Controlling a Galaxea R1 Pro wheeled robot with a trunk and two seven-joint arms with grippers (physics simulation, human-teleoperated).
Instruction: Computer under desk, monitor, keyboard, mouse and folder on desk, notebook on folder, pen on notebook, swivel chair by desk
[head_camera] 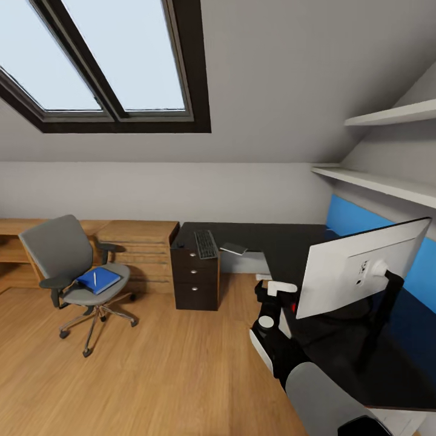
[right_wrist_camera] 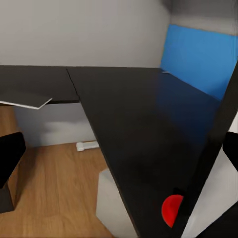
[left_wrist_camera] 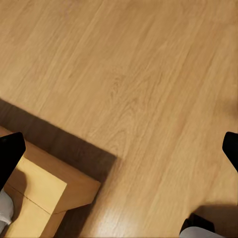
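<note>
The monitor stands tilted over the black desk, its white back toward me. My right gripper is open at the monitor's edge, above the desk. The keyboard lies on a black drawer unit. The swivel chair stands at the left on the floor. The blue folder lies on its seat with the pen on top. A thin grey flat sheet overhangs the desk corner; I cannot tell if it is the notebook. My left gripper is open over the wood floor. Computer and mouse are not identifiable.
Low light-wood shelving runs along the back wall behind the chair. White wall shelves hang above the desk's blue panel. A light-wood furniture corner lies beneath my left gripper. Open wood floor spreads between chair and desk.
</note>
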